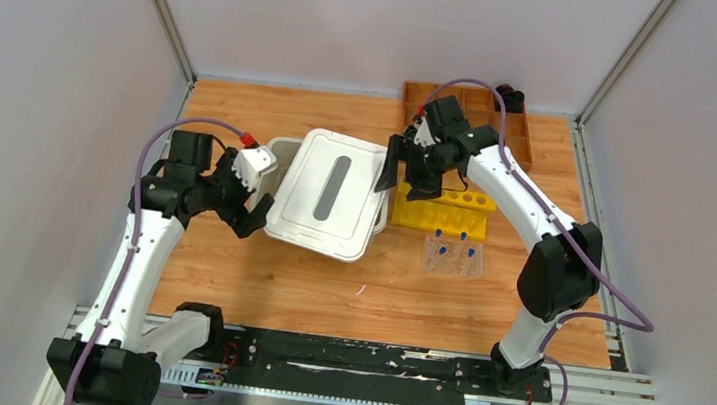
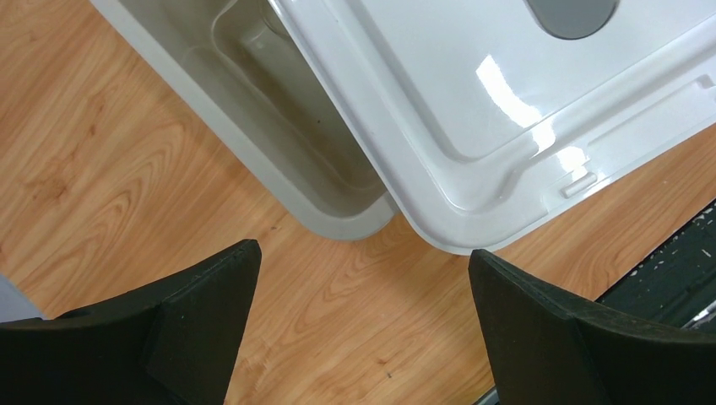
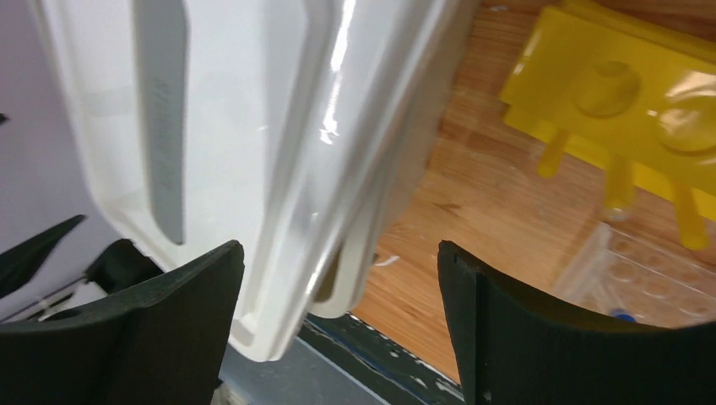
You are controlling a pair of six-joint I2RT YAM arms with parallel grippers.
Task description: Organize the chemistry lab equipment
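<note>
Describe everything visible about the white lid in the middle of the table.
The lid is glossy white plastic, rectangular with rounded corners, a raised rim and a long gray slot in its middle. It rests skewed on a pale bin, leaving the bin's left side uncovered. Its right edge sits between the fingers of the open right gripper; contact cannot be told. The open left gripper hovers off its near corner.

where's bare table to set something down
Bare wood along the near side, between the lidded bin and the black rail, and behind the bin toward the back wall. Crowded right of it: yellow rack, clear tube tray, right gripper.
</note>
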